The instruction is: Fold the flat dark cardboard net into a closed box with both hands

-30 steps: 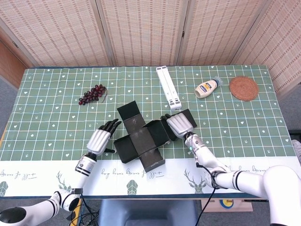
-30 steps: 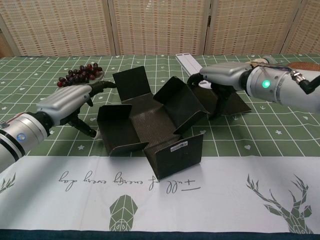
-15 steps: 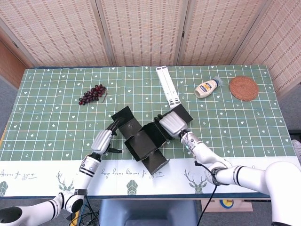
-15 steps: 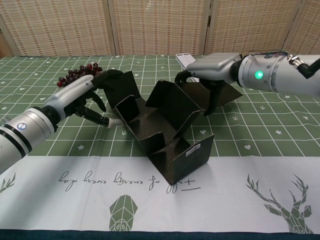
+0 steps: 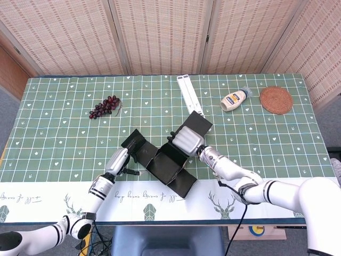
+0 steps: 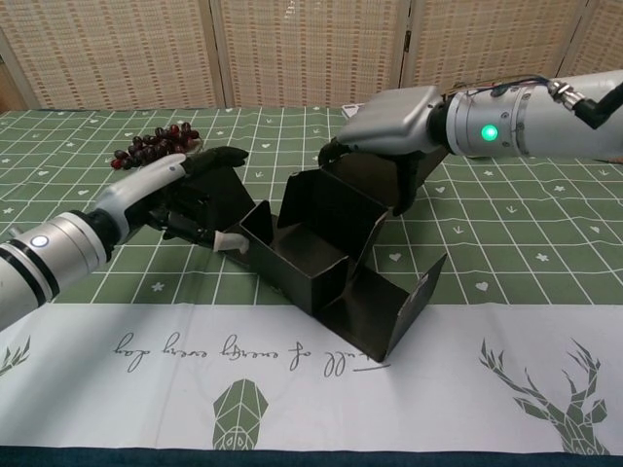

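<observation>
A green checked tablecloth [image 5: 58, 128] with white hearts and a white deer-print border covers the table, and woven screen panels [image 5: 160, 34] stand behind it. Near the front middle of the cloth sits the dark cardboard net [image 5: 168, 162], partly folded: several walls stand up around an open trough, one flap lies out flat toward the front edge, and another panel rises at the far right side. The right hand [image 5: 186, 140] comes in from the right and rests on top of that raised far panel, palm down with fingers curled over its upper edge, pressing on it; whether it truly clasps the card I cannot tell. The left hand [image 5: 118, 160] reaches in from the left and lies against the net's left flap, fingers stretched along the dark card and touching it; a firm hold is not plain from either view. Behind the net, a white folded stand [image 5: 190, 97] lies lengthwise toward the screens. At the far right lies a round woven coaster [image 5: 276, 100], and just left of it a squeeze bottle of mayonnaise [image 5: 235, 99] on its side. A bunch of dark red grapes [image 5: 104, 106] rests well to the left.
</observation>
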You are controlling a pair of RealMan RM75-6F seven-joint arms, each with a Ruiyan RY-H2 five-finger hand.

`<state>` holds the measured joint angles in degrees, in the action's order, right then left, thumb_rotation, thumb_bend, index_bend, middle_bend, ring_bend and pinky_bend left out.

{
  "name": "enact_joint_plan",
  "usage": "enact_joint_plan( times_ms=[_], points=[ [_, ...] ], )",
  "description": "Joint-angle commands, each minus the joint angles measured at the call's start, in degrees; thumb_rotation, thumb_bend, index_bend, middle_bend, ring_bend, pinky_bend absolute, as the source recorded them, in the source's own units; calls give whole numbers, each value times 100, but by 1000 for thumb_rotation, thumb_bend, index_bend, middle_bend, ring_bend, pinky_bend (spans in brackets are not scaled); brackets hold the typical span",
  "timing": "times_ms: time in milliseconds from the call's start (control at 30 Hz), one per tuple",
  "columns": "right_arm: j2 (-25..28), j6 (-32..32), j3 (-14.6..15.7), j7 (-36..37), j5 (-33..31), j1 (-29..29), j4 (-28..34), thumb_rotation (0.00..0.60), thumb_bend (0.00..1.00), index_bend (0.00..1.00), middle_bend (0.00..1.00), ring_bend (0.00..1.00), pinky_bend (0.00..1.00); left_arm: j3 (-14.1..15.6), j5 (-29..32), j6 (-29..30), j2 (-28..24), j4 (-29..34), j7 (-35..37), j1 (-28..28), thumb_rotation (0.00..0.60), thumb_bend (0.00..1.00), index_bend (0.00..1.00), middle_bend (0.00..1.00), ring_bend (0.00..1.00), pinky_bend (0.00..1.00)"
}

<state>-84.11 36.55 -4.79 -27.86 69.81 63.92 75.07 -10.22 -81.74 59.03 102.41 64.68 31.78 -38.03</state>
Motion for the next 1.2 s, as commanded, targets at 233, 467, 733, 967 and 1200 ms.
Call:
enact_joint_plan(
  times_ms=[233,467,733,967,1200],
  points=[
    [172,73,146,-82,567,81,103,600,218,375,430,799,1000,139,7,-295,-35,14,548,-56,600,112,67,76,595,898],
    [181,160,208,-195,970,151,134,600,224,391,436,801,1000,134,44,-493,-25,44,896,-142,600,112,67,76,595,898],
    [192,271,252,-244,1286,165,162,600,227,397,438,802,1000,257,-80,-723,-134,123,1499,-223,600,112,80,76,595,898],
    [131,303,293,-208,1443,137,92,600,228,408,439,802,1000,270,-117,-720,17,-128,1577,-291,600,112,87,75,595,898],
    [108,373,312,-154,1634,128,-30,600,228,409,439,802,1000,271,-138,-715,131,-268,1586,-356,600,111,89,76,595,898]
  ],
)
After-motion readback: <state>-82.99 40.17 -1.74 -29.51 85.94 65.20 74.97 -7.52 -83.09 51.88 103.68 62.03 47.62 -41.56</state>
